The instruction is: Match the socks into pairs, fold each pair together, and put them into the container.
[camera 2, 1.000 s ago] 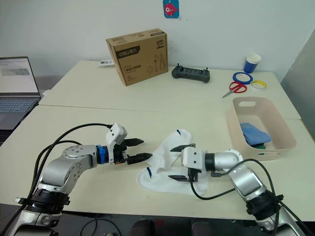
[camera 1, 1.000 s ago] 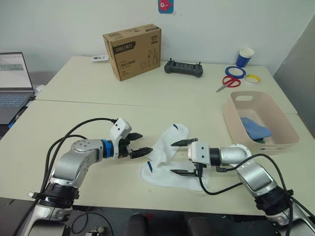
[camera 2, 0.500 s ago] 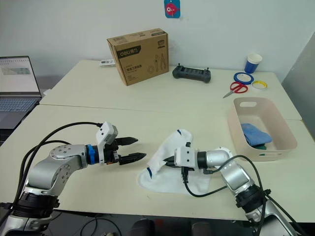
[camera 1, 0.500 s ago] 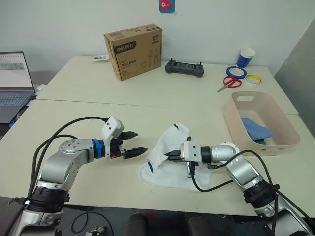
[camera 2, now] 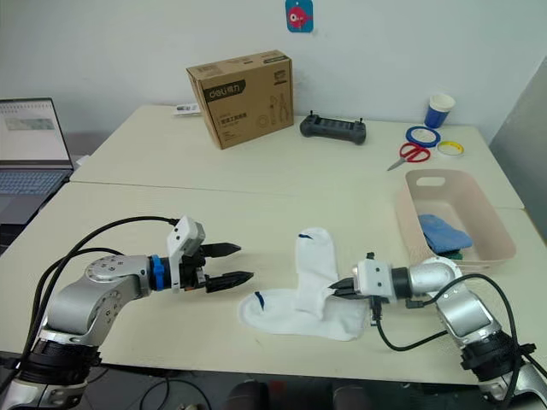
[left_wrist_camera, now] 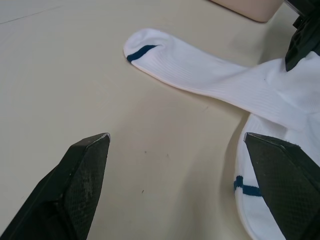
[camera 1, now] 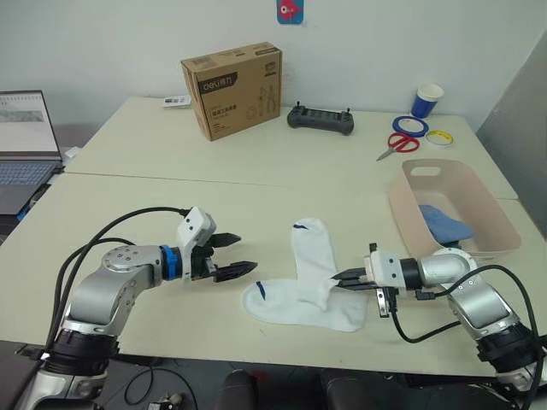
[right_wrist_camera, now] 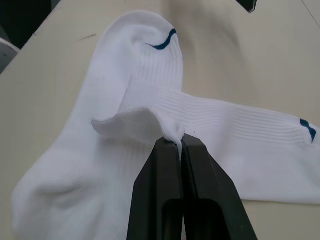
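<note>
Mid-pairing step w/ the white socks (camera 1: 312, 282) lying crossed at table front centre: right gripper (camera 1: 339, 278) pinches one's cuff edge, left gripper (camera 1: 241, 254) hangs open just beside the other's toe, so next prob. line them up, fold, carry to pink container (camera 1: 410, 213) at right.

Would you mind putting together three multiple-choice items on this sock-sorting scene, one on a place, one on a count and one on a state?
1. Where does the light blue sock lie?
A. In the pink container
B. On the laptop
C. Beside the cardboard box

2. How many white socks lie on the table?
A. One
B. Two
C. Four

3. How is the right gripper?
A. Wide open
B. Shut on a white sock
C. Holding scissors

Answers: 1 A, blue fabric shows inside the basin; 2 B, two white socks overlap between the arms; 3 B, the right wrist view shows its fingers pinching a sock edge.
</note>
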